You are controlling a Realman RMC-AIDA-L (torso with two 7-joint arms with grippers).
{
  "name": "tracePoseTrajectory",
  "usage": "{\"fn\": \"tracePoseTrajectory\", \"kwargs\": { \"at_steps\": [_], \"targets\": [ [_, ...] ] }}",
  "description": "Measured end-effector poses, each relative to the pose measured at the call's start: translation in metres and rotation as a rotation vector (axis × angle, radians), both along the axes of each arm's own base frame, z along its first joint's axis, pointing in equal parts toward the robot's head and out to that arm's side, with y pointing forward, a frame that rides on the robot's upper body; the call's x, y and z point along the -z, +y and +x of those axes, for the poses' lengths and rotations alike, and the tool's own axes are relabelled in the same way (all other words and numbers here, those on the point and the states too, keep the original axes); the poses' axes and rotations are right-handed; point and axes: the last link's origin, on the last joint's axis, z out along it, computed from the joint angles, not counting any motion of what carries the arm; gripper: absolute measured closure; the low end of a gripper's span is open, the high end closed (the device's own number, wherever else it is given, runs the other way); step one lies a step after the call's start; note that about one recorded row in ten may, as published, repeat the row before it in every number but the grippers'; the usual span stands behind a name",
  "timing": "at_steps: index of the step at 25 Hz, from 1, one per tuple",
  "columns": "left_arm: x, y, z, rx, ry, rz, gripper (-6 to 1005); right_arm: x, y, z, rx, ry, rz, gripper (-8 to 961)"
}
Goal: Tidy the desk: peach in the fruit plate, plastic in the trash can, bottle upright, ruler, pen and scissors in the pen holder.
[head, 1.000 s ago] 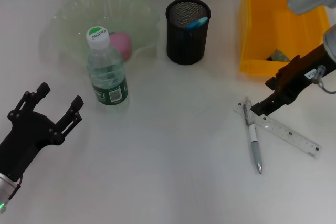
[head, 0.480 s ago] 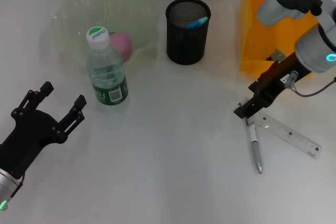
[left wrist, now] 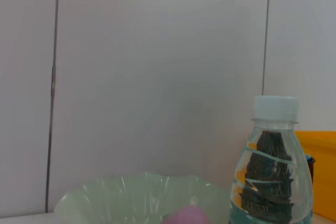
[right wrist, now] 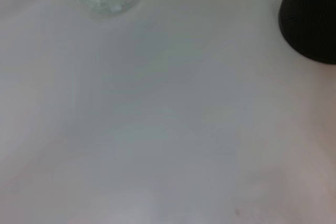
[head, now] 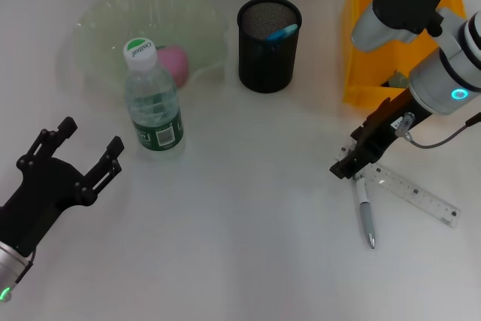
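- Head view: my right gripper (head: 347,169) hangs low over the upper end of the pen (head: 365,208), which lies on the desk (head: 248,216) with that end across the near end of the ruler (head: 413,193). I cannot tell from here how wide my right fingers stand.
- Head view: I judge the step in hand to be taking up the pen. To do it well I should straddle the barrel a little below where it crosses the ruler, so I close on the pen alone and do not drag the ruler with it.
- Head view: the pen holder (head: 269,34) stands well apart, up the desk, with something blue already in it. The carry should go high enough to clear its rim.
- Head view: my left gripper (head: 71,157) rests spread wide, holding nothing, near the upright bottle (head: 152,99). The peach (head: 172,62) already lies in the fruit plate (head: 98,20), and the trash can (head: 376,28) sits behind my right arm.
- Left wrist view: only the bottle, the plate with the peach, the wall and parts of the trash can and pen holder show; nothing to act on.
- Right wrist view: I see bare desk, the bottle's base and the holder's side, but not the pen or my own fingers, so I must place the grasp by the head view.
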Motion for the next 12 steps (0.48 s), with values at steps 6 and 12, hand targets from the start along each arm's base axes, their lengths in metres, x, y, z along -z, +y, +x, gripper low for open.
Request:
{"fn": "tracePoseTrajectory", "kwargs": {
  "at_steps": [6,12],
  "targets": [
    [0.0002,-0.0003,0.0,0.0,0.001,-0.001,185,0.0026,0.0009,0.0002,0.004,0.006,0.004,141],
    [0.0001,-0.0013,-0.0005,-0.001,0.0,-0.001,185,0.0067,0.0008,-0.0016,-0.013,-0.004,0.0,142]
  ]
}}
